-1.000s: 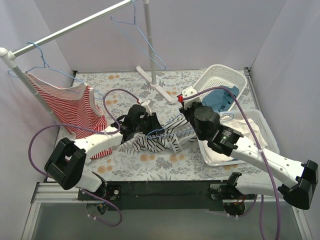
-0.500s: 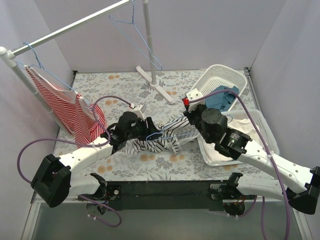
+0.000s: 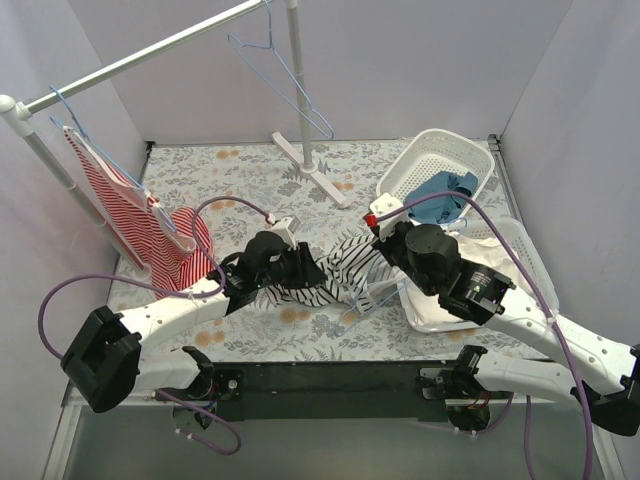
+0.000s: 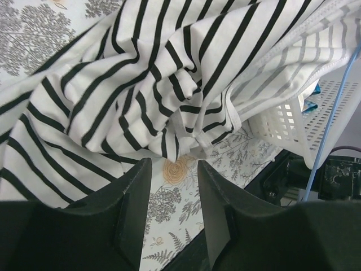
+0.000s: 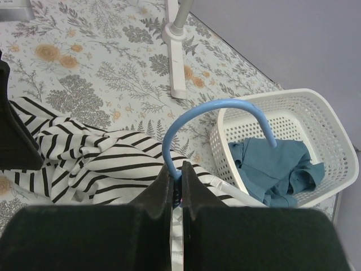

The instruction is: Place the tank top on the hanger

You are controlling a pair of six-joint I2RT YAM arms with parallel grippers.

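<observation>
Folds of the tank top (image 3: 330, 268) lie bunched on the flowered table (image 3: 250, 160), between the two pincers. The left pincer (image 4: 174, 169) stands partly open with nothing in it. The striped cloth begins just beyond its fingertips, and bare tablecloth shows in the gap. The right pincer (image 5: 176, 172) is closed tight on the neck of the hanger (image 5: 210, 104), whose blue hook curves up from the fingers. The tank top lies just beside and below this pincer.

Hangers number three: the held one, a second hanger (image 3: 300, 97) bare on the rail (image 3: 150, 53), and a third hanger (image 3: 72, 122) carrying the one red striped top (image 3: 135, 210). Baskets number two: one basket (image 3: 430, 140) holding a blue cloth (image 3: 445, 190), and another basket (image 3: 522, 245) beside it.
</observation>
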